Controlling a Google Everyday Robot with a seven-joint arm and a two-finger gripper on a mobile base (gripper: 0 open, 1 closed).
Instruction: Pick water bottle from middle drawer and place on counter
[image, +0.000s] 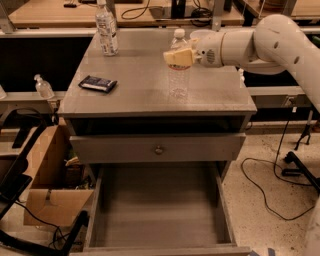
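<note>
The water bottle (178, 80), small, clear and ribbed with a white cap, stands upright over the middle of the grey counter (140, 95). Its base is at or just above the surface. My gripper (178, 57) reaches in from the right and is shut on the bottle's upper part, just below the cap. The tan fingers (172, 58) wrap around its shoulder. The middle drawer (100, 200) is pulled open at the bottom, and its flat grey floor holds nothing.
A taller labelled bottle (106, 27) stands at the counter's back left. A dark flat packet (97, 83) lies at its left. The knob drawer front (158, 149) is closed. A cardboard box (47, 190) and a pump bottle (43, 86) are at left. Cables (270, 190) lie on the floor at right.
</note>
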